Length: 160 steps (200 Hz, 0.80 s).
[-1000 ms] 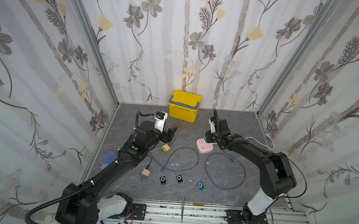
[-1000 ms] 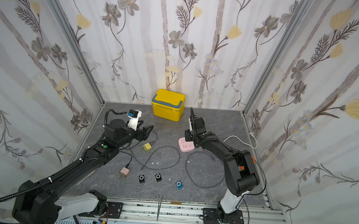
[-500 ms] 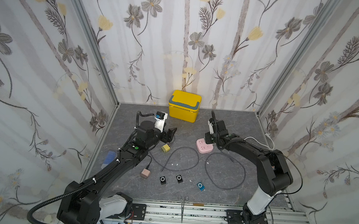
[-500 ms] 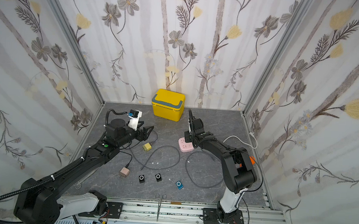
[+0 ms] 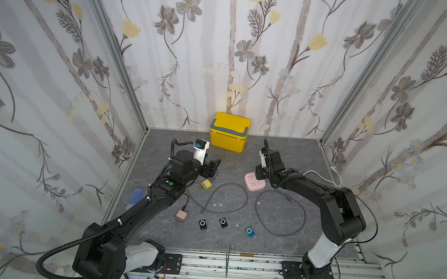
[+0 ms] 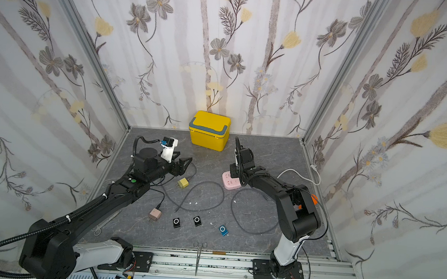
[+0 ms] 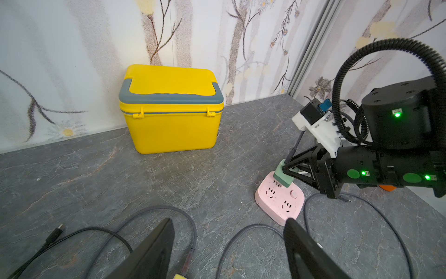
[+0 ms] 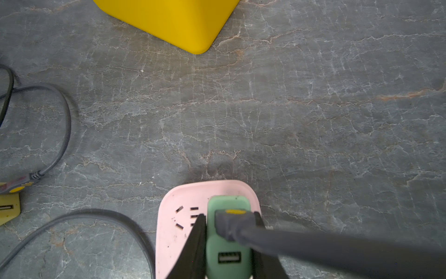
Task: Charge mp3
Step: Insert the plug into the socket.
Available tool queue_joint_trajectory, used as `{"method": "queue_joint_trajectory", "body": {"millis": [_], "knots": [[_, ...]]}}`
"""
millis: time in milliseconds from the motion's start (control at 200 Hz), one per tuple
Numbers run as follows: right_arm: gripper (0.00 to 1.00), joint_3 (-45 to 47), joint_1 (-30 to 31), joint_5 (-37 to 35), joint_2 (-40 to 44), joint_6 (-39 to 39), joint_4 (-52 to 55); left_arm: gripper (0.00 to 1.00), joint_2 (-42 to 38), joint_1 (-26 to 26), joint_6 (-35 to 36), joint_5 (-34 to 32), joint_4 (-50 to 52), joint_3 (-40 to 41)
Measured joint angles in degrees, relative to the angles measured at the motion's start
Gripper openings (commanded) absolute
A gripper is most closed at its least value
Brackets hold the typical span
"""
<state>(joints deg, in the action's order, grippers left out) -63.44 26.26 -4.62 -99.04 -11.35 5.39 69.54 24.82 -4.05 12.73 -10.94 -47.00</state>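
Near the table's (image 5: 296, 156) front edge, in both top views, lie a black mp3 (image 5: 203, 224) (image 6: 176, 222), a second black mp3 (image 5: 223, 222) (image 6: 197, 220) just right of it, and a blue mp3 (image 5: 249, 232) (image 6: 223, 230) further right, all apart from the cables. Farther in, a pink strip (image 5: 254, 184) sits mid-table between two grey loops (image 5: 283, 234), and a yellow box (image 5: 229, 131) stands against the far wall. The right gripper (image 5: 258, 175) is down at the strip's far end. The left gripper (image 5: 216, 168), spread and empty, hangs left of the strip, near a yellow charger (image 5: 206, 184). A pink charger (image 5: 180, 216) lies left of the black mp3s.

From the left wrist, the left gripper's (image 7: 229, 221) fingers stand wide apart over the grey loops, holding nothing. Opposite, the right gripper (image 7: 287, 169) pinches a green charger (image 7: 284, 178), tilted, its lower end on the strip's (image 7: 280, 203) far socket. Whether its pins are seated I cannot tell.

From the right wrist, the black fingers (image 8: 198, 246) clamp the green charger (image 8: 226, 256) on both sides, over the strip (image 8: 173, 229). A grey cable (image 8: 313, 246) is plugged into the charger's upper port, and a second port shows below it.
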Motion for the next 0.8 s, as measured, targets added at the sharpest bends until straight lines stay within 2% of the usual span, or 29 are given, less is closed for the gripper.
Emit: {"method": "queue_joint_trajectory", "body": {"millis": [240, 799], "knots": [[0.0, 1.5, 0.0, 0.3, 2.5, 0.1, -1.0, 0.74, 0.3, 0.0, 0.0, 0.6, 0.0, 0.0], [0.0, 4.0, 0.0, 1.3, 1.5, 0.3, -5.2, 0.74, 1.2, 0.0, -0.4, 1.0, -0.3, 0.0]]}}
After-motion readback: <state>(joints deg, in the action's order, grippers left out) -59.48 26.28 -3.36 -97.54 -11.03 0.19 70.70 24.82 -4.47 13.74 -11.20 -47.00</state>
